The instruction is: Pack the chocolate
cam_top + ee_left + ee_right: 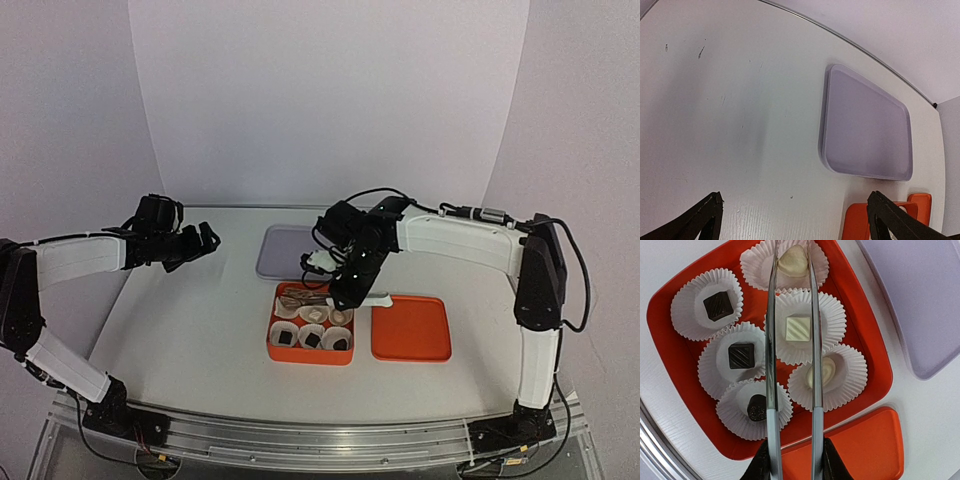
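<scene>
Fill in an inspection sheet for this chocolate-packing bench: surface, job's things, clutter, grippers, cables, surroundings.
Surface: white table, a few small dark marks.
Job's things: six chocolates, three dark, three cream, each in a paper cup inside the orange box; orange lid beside it.
Clutter: lavender tray behind the box.
Grippers: left gripper open above the table; right gripper shut on metal tongs over the box.
Cables: black cable looping over the right arm.
Surroundings: white backdrop; nothing else seen.
</scene>
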Robot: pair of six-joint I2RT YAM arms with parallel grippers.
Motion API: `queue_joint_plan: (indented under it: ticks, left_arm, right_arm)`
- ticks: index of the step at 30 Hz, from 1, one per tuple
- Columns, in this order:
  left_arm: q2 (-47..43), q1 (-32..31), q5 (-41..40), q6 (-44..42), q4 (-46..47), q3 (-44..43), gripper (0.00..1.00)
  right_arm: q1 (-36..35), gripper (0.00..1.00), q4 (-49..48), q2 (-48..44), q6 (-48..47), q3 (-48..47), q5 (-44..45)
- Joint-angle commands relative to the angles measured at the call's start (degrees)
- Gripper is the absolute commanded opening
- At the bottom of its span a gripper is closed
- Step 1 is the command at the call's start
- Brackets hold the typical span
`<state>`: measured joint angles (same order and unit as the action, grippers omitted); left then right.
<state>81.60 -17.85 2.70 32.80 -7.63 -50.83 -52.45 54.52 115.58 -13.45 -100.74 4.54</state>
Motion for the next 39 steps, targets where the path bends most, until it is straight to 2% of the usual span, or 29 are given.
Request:
queue_joint_plan:
  ticks: [1, 10, 29, 39]
  left_arm:
    - [0.2, 0.0, -1.2, -1.1, 0.0, -0.9, 1.0]
    - [0.9, 0.0, -1.2, -1.3, 0.0, -1.3, 1.0]
    - [2.2, 0.0, -0.9, -1.7, 0.4, -2.4, 1.0]
    - [2.4, 0.0, -0.6, -1.8, 0.4, -2.6, 1.0]
  right_arm:
    - [-0.3, 0.13, -0.3, 0.4, -0.5, -2.7, -0.4]
    - [-0.4, 0.16, -0.1, 1.3, -0.5, -3.7, -0.9]
    - [-0.4, 0.3, 1.0, 1.7, -1.1, -4.2, -1.0]
    - [-0.3, 0.33, 1.1, 1.7, -1.3, -5.0, -0.1]
